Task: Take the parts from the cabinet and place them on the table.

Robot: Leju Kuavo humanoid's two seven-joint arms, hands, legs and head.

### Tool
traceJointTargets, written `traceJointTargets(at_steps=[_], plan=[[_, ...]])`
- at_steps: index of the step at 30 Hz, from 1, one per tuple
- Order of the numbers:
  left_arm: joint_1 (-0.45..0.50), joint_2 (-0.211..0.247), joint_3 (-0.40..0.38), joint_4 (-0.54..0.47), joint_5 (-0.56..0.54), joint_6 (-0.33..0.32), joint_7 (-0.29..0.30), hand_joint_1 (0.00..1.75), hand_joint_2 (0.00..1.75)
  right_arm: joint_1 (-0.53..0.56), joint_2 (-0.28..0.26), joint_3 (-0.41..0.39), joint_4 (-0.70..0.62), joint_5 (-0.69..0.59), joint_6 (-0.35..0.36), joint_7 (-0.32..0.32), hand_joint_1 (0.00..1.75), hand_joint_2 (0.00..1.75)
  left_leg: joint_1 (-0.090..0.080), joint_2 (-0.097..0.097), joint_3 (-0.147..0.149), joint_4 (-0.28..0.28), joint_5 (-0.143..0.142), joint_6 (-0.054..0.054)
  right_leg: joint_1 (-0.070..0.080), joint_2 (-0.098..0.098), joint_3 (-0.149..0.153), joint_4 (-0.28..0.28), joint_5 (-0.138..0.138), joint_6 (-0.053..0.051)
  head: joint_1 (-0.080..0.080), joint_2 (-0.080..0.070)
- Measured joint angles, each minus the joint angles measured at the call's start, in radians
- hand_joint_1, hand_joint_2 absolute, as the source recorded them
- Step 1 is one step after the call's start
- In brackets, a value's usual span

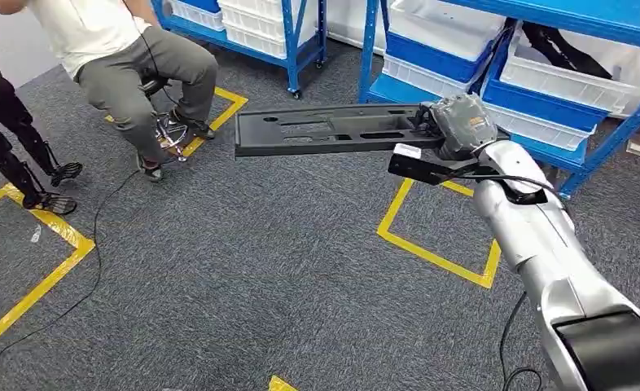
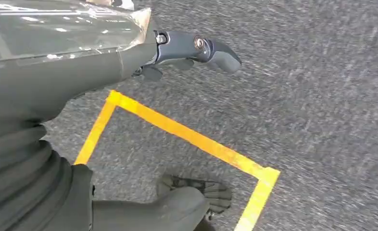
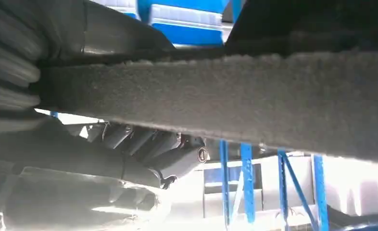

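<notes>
Panel (image 1: 333,129), long, black and flat, sits in the upper middle of the head view, clamped at one end by the right hand (image 1: 457,124). It looks stiff and light, yet held so far from its middle it may sag or twist. Left hand (image 2: 192,50) hangs over the carpet (image 2: 321,96), fingers open, holding nothing.

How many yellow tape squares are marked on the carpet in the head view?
3 clear ones: one at the left edge, one under the seated person, one below the long black part that the right hand holds. A yellow scrap at the bottom edge may be a fourth.
</notes>
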Motion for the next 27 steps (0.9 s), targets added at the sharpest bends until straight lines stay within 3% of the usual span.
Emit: traceJointTargets(at_steps=[1, 3, 4, 5, 6, 7, 8, 9, 10, 12, 14, 15, 16, 17, 18, 19, 20, 21, 22, 23, 24, 25, 26, 27], plan=[[-0.004, 0.0, 0.0, 0.0, -0.005, -0.002, 0.007, 0.0, 1.75, 0.0, -0.001, -0.003, -0.007, -0.005, 0.001, -0.002, 1.71, 1.75, 0.005, 0.026, -0.029, 0.062, -0.038, -0.008, 0.002, -0.009, 0.001, 0.0, -0.002, -0.008, -0.006, 0.0], [-0.014, 0.001, -0.001, 0.0, -0.01, -0.011, 0.019, 0.0, 1.75, 0.001, -0.005, -0.011, -0.02, -0.014, -0.001, -0.009, 1.71, 1.75, 0.014, 0.039, -0.103, 0.214, -0.104, -0.017, 0.006, -0.032, 0.001, 0.0, -0.002, -0.013, -0.006, 0.0], [-0.017, 0.001, -0.001, 0.0, -0.012, -0.012, 0.023, 0.0, 1.75, 0.003, -0.005, -0.011, -0.025, -0.014, -0.003, -0.011, 1.71, 1.75, 0.017, 0.041, -0.128, 0.263, -0.116, -0.02, 0.006, -0.042, 0.001, 0.001, -0.002, -0.013, -0.006, 0.0], [-0.02, 0.001, -0.002, 0.0, -0.013, -0.013, 0.024, 0.0, 1.75, 0.006, -0.003, -0.011, -0.03, -0.014, -0.003, -0.011, 1.71, 1.75, 0.02, 0.043, -0.13, 0.264, -0.104, -0.023, 0.006, -0.052, 0.002, 0.0, -0.003, -0.013, -0.006, 0.0], [-0.023, 0.001, -0.002, 0.0, -0.017, -0.015, 0.029, 0.0, 1.75, 0.009, 0.0, -0.011, -0.039, -0.013, -0.006, -0.012, 1.71, 1.75, 0.023, 0.045, -0.107, 0.219, -0.073, -0.023, 0.006, -0.062, 0.002, 0.001, -0.003, -0.014, -0.006, 0.0], [-0.026, 0.002, -0.002, 0.0, -0.022, -0.018, 0.033, 0.0, 1.75, 0.012, 0.003, -0.012, -0.047, -0.01, -0.011, -0.01, 1.71, 1.75, 0.024, 0.052, -0.066, 0.142, -0.035, -0.022, 0.006, -0.07, 0.003, 0.001, -0.004, -0.013, -0.006, 0.0], [-0.029, 0.003, -0.006, -0.001, -0.035, -0.019, 0.04, 0.0, 1.75, 0.014, 0.006, -0.012, -0.057, -0.002, -0.02, -0.003, 1.71, 1.75, 0.024, 0.078, -0.013, 0.051, 0.002, -0.02, 0.005, -0.078, 0.005, 0.001, -0.006, -0.01, -0.006, 0.0], [-0.032, 0.004, -0.008, -0.001, -0.042, -0.019, 0.047, 0.0, 1.75, 0.017, 0.008, -0.013, -0.068, 0.008, -0.033, 0.008, 1.71, 1.75, 0.021, 0.128, 0.023, -0.01, 0.01, -0.018, 0.01, -0.085, 0.007, 0.0, -0.009, -0.006, -0.007, 0.0], [-0.038, 0.006, -0.012, -0.001, -0.049, -0.019, 0.059, 0.0, 1.75, 0.022, 0.008, -0.014, -0.079, 0.02, -0.049, 0.016, 1.71, 1.75, 0.011, 0.124, 0.026, -0.022, 0.004, -0.012, 0.022, -0.093, 0.005, 0.002, -0.014, 0.002, -0.006, 0.0], [-0.039, 0.012, -0.016, -0.001, -0.056, -0.022, 0.095, 0.0, 1.75, 0.04, 0.02, -0.013, -0.094, 0.037, -0.072, 0.028, 1.71, 1.75, 0.008, 0.099, 0.022, -0.023, 0.003, -0.002, 0.023, -0.112, 0.013, -0.005, -0.017, 0.008, 0.001, 0.0], [-0.036, 0.023, -0.017, -0.001, -0.072, -0.049, 0.177, 0.0, 1.75, 0.059, 0.043, -0.012, -0.107, 0.055, -0.078, 0.036, 1.71, 1.75, 0.003, 0.079, 0.03, -0.033, 0.009, 0.014, 0.028, -0.129, 0.022, -0.009, -0.021, 0.021, 0.002, 0.0], [-0.033, 0.024, -0.021, 0.0, -0.086, -0.067, 0.226, 0.0, 1.75, 0.069, 0.05, -0.01, -0.116, 0.068, -0.08, 0.045, 1.71, 1.75, 0.009, 0.07, 0.037, -0.042, 0.015, 0.023, 0.019, -0.095, 0.01, 0.01, -0.031, 0.023, 0.003, 0.0], [-0.033, 0.029, -0.027, 0.0, -0.101, -0.081, 0.27, 0.0, 1.75, 0.074, 0.061, -0.008, -0.124, 0.074, -0.083, 0.048, 1.71, 1.75, 0.009, 0.061, 0.037, -0.044, 0.019, 0.033, 0.018, -0.053, -0.01, 0.055, -0.056, 0.016, 0.001, 0.0], [-0.036, 0.034, -0.034, 0.0, -0.11, -0.09, 0.293, 0.0, 1.75, 0.08, 0.066, -0.008, -0.129, 0.077, -0.084, 0.052, 1.71, 1.75, 0.008, 0.055, 0.035, -0.044, 0.02, 0.039, 0.018, -0.036, -0.042, 0.124, -0.086, 0.008, 0.005, 0.0], [-0.037, 0.036, -0.041, 0.0, -0.12, -0.097, 0.303, 0.0, 1.75, 0.089, 0.067, -0.008, -0.132, 0.082, -0.082, 0.059, 1.71, 1.75, 0.008, 0.036, 0.034, -0.044, 0.021, 0.04, 0.017, -0.025, -0.086, 0.215, -0.121, 0.003, 0.005, 0.0], [-0.036, 0.036, -0.047, 0.0, -0.127, -0.105, 0.304, 0.0, 1.75, 0.099, 0.069, -0.008, -0.138, 0.088, -0.08, 0.065, 1.71, 1.75, 0.007, 0.018, 0.034, -0.044, 0.022, 0.041, 0.019, -0.02, -0.122, 0.286, -0.142, 0.003, 0.006, 0.0], [-0.036, 0.037, -0.051, 0.0, -0.135, -0.11, 0.307, 0.0, 1.75, 0.107, 0.072, -0.008, -0.144, 0.094, -0.077, 0.068, 1.71, 1.75, 0.005, 0.002, 0.034, -0.044, 0.022, 0.042, 0.02, -0.016, -0.14, 0.317, -0.144, 0.007, 0.006, 0.0], [-0.035, 0.037, -0.056, 0.0, -0.139, -0.113, 0.308, 0.0, 1.75, 0.114, 0.074, -0.008, -0.149, 0.097, -0.076, 0.071, 1.71, 1.75, 0.004, -0.014, 0.034, -0.044, 0.023, 0.043, 0.02, -0.014, -0.134, 0.298, -0.13, 0.013, 0.005, 0.0], [-0.035, 0.036, -0.061, 0.0, -0.141, -0.113, 0.307, 0.0, 1.75, 0.119, 0.076, -0.008, -0.158, 0.101, -0.074, 0.071, 1.71, 1.75, 0.002, -0.029, 0.034, -0.043, 0.025, 0.042, 0.021, -0.01, -0.106, 0.233, -0.1, 0.018, 0.006, 0.0], [-0.036, 0.035, -0.064, 0.0, -0.142, -0.113, 0.307, 0.0, 1.75, 0.121, 0.076, -0.008, -0.166, 0.103, -0.073, 0.071, 1.71, 1.75, 0.001, -0.042, 0.034, -0.043, 0.026, 0.04, 0.021, -0.004, -0.066, 0.15, -0.067, 0.022, 0.005, 0.0], [-0.039, 0.035, -0.066, 0.0, -0.143, -0.113, 0.307, 0.0, 1.75, 0.121, 0.076, -0.008, -0.174, 0.105, -0.072, 0.071, 1.71, 1.75, 0.001, -0.054, 0.034, -0.043, 0.028, 0.038, 0.022, 0.015, -0.02, 0.057, -0.034, 0.022, 0.006, 0.0], [-0.042, 0.032, -0.067, 0.0, -0.143, -0.113, 0.307, 0.0, 1.75, 0.121, 0.077, -0.008, -0.182, 0.105, -0.071, 0.072, 1.71, 1.75, 0.001, -0.064, 0.032, -0.042, 0.03, 0.033, 0.025, 0.057, 0.003, -0.003, -0.017, 0.014, 0.004, 0.0], [-0.045, 0.033, -0.069, 0.0, -0.143, -0.113, 0.307, 0.0, 1.75, 0.122, 0.08, -0.008, -0.188, 0.105, -0.07, 0.072, 1.71, 1.75, -0.004, -0.075, 0.029, -0.039, 0.029, 0.029, 0.028, 0.052, 0.013, -0.009, -0.01, 0.004, 0.005, 0.0], [-0.045, 0.033, -0.072, 0.0, -0.144, -0.113, 0.308, 0.0, 1.75, 0.122, 0.081, -0.01, -0.191, 0.105, -0.069, 0.072, 1.71, 1.75, -0.002, -0.081, 0.027, -0.04, 0.031, 0.025, 0.03, 0.044, 0.012, -0.008, -0.008, 0.0, 0.004, 0.0]])
